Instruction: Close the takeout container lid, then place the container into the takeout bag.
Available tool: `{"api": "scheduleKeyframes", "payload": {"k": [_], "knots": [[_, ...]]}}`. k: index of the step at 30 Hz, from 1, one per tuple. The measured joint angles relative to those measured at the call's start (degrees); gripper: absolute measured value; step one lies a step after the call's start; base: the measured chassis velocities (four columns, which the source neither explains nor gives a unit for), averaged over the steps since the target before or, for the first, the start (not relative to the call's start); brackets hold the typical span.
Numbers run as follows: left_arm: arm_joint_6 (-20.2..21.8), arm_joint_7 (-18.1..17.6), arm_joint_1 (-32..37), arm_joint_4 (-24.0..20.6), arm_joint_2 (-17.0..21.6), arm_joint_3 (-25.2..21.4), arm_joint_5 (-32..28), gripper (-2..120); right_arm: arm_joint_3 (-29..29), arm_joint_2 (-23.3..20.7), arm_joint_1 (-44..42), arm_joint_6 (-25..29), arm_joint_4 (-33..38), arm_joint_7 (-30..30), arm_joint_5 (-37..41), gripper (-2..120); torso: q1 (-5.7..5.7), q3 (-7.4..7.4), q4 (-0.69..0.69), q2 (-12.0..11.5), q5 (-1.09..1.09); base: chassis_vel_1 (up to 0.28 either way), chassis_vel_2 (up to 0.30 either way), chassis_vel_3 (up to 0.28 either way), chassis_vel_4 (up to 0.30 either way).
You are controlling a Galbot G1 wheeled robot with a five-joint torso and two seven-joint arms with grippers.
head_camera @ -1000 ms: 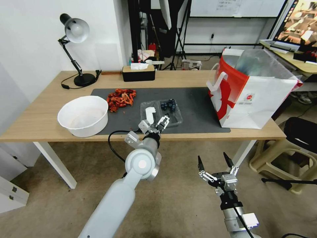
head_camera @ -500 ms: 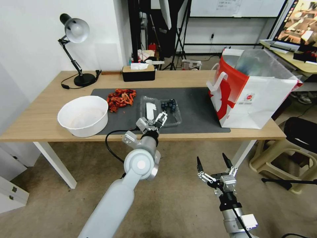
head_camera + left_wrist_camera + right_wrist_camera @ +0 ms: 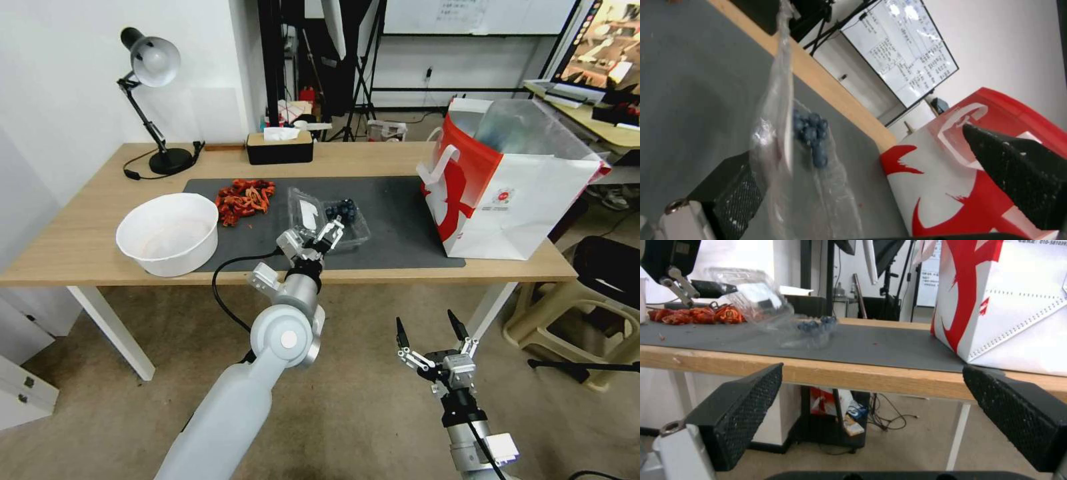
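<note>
Our left hand point(image 3: 319, 241) sits at the near edge of the takeout container point(image 3: 330, 221), fingers spread wide, with the raised lid point(image 3: 303, 212) standing between them; in the left wrist view one finger point(image 3: 726, 195) lies against the outer face of the lid point(image 3: 773, 110), and the other point(image 3: 1022, 173) is well apart on the bag side. So the hand pushes the lid rather than pinching it. Our right hand point(image 3: 427, 333) hangs below the surface's front edge, also spread wide and holding nothing.

The container rests on the dark mat point(image 3: 393, 220), between the heap of red dried peppers point(image 3: 245, 197) and the takeout bag point(image 3: 507, 187). Its lid is tipped up near upright over the hinge, not yet down on the berry half.

We judge the clamshell to be very light, thin and springy: the lid will flex under a push and may spring back unless it is pressed until it snaps. The smooth plastic looks slippery, and the berries point(image 3: 340, 211) are loose and soft. A closed box is best taken across its short sides at the rim, level, with a gentle squeeze.

We count one clamshell with two halves, one cluster of berries too tight to number, one bag, one white bowl point(image 3: 168, 233), one lamp point(image 3: 150, 100) and one tissue box point(image 3: 279, 147).
</note>
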Motion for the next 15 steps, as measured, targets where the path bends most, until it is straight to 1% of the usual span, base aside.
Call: {"api": "scheduleKeyframes", "payload": {"k": [5, 15], "knots": [[-0.2, 0.6, -0.7, 0.9, 0.2, 0.0, 1.1, 100, 0.0, 0.0, 0.1, 0.1, -0.3, 0.1, 0.0, 100, 0.00, 0.00, 0.00, 0.0, 0.00, 0.000, 0.000, 0.000, 0.000], [-0.2, 0.7, -3.0, 1.1, 0.6, 0.8, 0.5, 100, 0.1, -0.1, 0.4, 0.1, -0.6, 0.3, -0.1, 100, 0.00, 0.00, 0.00, 0.0, 0.00, 0.000, 0.000, 0.000, 0.000]]}}
